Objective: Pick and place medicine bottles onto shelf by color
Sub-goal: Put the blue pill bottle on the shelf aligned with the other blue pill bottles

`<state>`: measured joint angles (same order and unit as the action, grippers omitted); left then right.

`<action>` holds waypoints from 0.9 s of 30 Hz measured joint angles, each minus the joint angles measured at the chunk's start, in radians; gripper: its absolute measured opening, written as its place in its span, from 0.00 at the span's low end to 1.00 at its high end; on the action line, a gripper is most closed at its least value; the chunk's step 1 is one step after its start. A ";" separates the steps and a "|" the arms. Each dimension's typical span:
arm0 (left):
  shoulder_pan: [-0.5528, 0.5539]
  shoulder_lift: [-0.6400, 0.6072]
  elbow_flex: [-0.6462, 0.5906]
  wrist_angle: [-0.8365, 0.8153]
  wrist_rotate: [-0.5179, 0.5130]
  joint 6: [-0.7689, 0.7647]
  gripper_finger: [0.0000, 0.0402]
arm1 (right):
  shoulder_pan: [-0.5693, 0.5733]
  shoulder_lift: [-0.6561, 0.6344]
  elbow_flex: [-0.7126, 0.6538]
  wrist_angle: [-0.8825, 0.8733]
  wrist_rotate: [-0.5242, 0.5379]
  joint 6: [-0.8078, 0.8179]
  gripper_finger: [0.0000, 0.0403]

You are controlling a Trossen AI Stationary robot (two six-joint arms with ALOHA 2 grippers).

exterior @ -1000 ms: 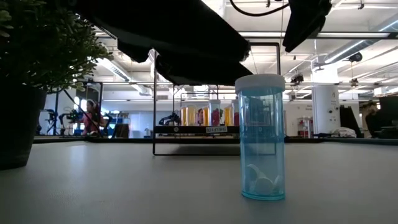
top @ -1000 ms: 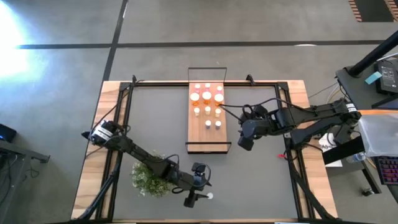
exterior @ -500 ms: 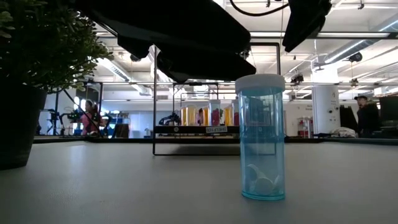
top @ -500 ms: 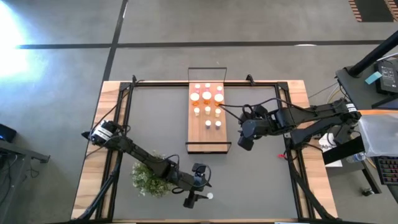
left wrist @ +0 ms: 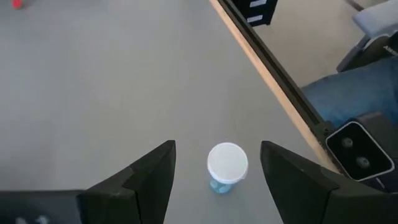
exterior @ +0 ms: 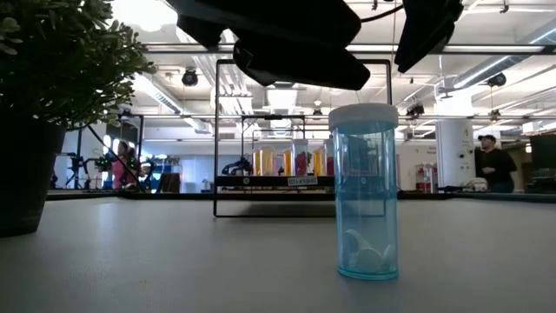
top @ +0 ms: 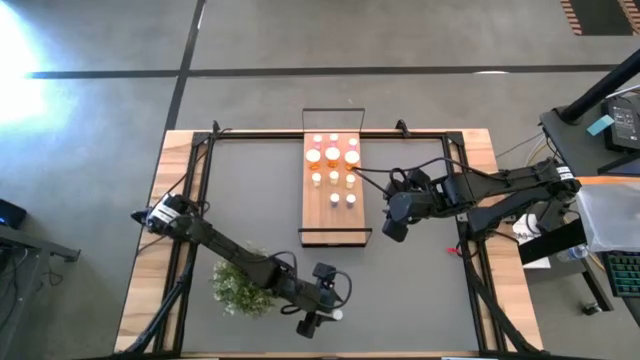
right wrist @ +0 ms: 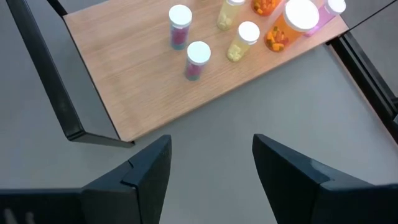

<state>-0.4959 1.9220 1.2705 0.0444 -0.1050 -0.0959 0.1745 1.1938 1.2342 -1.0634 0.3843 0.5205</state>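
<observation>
Grey mat [top: 400,290]: blue bottle [left wrist: 227,167] between left tool [left wrist: 217,177] fingers

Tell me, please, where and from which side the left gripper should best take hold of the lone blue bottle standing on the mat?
Best from straight above, closing on the body just under the white cap. The blue bottle stands upright and alone on the mat, a plain cylinder with nothing beside it. The left gripper is open above it, its fingers to either side, so a straight descent should likely do.
</observation>
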 joint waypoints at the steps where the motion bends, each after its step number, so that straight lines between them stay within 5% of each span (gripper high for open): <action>1: -0.001 0.000 0.000 0.004 0.006 0.000 0.55 | 0.000 0.000 0.000 0.000 0.000 0.000 0.54; 27: -0.012 0.088 0.039 0.026 0.019 -0.054 0.55 | 0.000 0.000 0.000 0.002 0.000 0.000 0.54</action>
<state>-0.5083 2.0101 1.3098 0.0709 -0.0857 -0.1501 0.1745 1.1938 1.2343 -1.0611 0.3847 0.5205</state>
